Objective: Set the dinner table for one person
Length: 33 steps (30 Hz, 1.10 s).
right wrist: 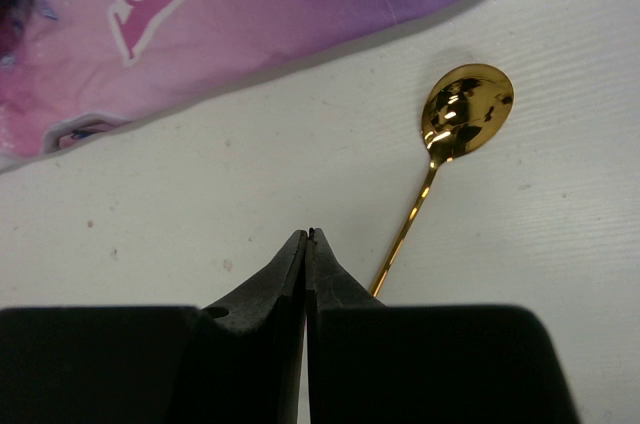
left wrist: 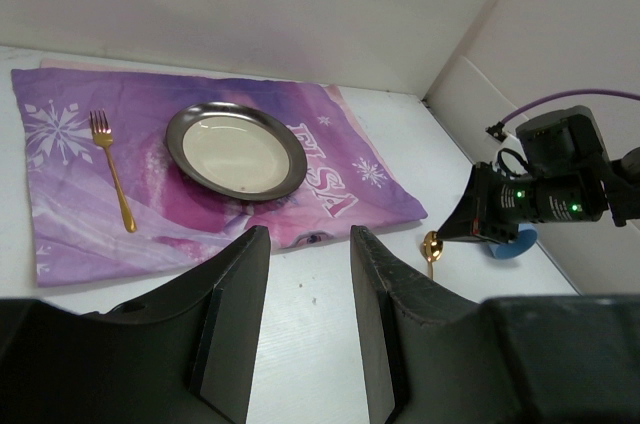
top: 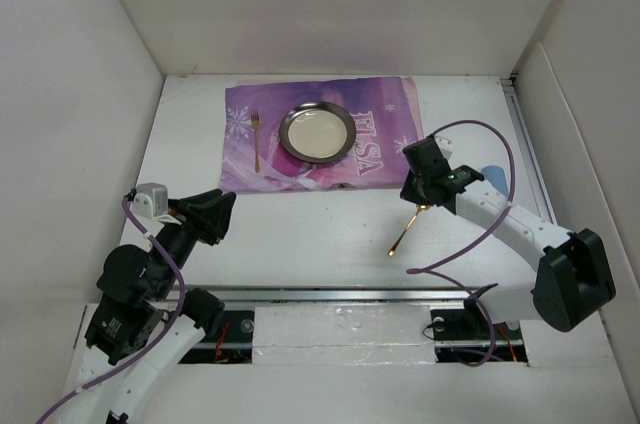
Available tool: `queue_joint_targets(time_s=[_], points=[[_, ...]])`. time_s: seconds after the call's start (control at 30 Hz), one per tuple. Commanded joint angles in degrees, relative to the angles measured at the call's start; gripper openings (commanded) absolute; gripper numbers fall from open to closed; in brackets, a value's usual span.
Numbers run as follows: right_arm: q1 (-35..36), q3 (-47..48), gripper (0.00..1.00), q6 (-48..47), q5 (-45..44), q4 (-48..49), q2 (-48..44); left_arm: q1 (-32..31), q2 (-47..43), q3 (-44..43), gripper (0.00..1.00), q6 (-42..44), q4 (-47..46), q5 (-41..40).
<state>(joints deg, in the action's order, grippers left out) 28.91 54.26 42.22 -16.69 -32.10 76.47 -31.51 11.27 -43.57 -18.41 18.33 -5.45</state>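
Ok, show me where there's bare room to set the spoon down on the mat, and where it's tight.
Free: the mat strip between the plate and the mat's right edge, only print there. Also free: white table between the mat's near edge and the arm bases, left of the spoon. Tight: left of the plate, where the fork lies.

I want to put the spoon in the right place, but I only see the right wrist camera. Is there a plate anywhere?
Observer: Yes, a plate sits in the middle of the mat.
Operator: Is there a fork too?
Observer: A fork lies on the mat, left of the plate.
Operator: What's the other gripper doing?
Observer: The left gripper hangs open and empty, near the mat's near left corner.
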Motion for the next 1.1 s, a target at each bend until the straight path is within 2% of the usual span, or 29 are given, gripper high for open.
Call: queue_joint_targets(time_s=[0.0, 0.03, 0.13, 0.47, 0.57, 0.6, 0.87, 0.9, 0.93, 1.07], points=[[0.45, -2.48, 0.12, 0.49, -5.01, -2.10, 0.70, -0.31, 1.13, 0.15, 0.35, 0.13, -2.16, -0.26], [-0.33, -3.80, 0.23, 0.76, -4.76, -0.96, 0.53, -0.31, 1.13, 0.24, 0.35, 0.13, -2.24, -0.17], [-1.40, -6.97, 0.34, 3.13, -2.92, 0.62, 1.58, -0.31, 1.39, 0.24, 0.35, 0.22, -2.51, 0.53], [-3.24, -6.54, 0.40, 7.62, 0.43, 3.62, 9.05, -0.31, -0.28, 0.33, 0.35, 0.22, -2.42, 1.76], [-4.38, -5.66, 0.38, 8.32, 1.57, 3.18, 9.93, -0.31, -1.25, 0.33, 0.35, 0.22, -2.33, 1.67], [-5.25, -5.48, 0.30, 8.41, 3.05, 2.75, 10.28, -0.31, -1.33, 0.24, 0.35, 0.22, -2.42, 1.41], [-7.11, -2.67, 0.12, 6.92, 9.47, -0.60, 14.59, -0.31, -3.97, 0.33, 0.35, 0.05, -2.16, -0.08], [-7.11, -3.19, 0.03, 6.91, 10.35, 0.36, 14.33, -0.31, -3.97, 0.33, 0.35, 0.05, -2.16, -0.26], [-7.11, -3.80, 0.00, 6.91, 12.19, 0.98, 14.06, -0.31, -3.89, 0.24, 0.35, 0.05, -2.24, -0.26], [-5.54, -7.41, 0.00, 8.14, 10.02, 2.56, 9.42, -0.31, -3.36, 0.33, 0.35, 0.05, -2.24, -0.26]])
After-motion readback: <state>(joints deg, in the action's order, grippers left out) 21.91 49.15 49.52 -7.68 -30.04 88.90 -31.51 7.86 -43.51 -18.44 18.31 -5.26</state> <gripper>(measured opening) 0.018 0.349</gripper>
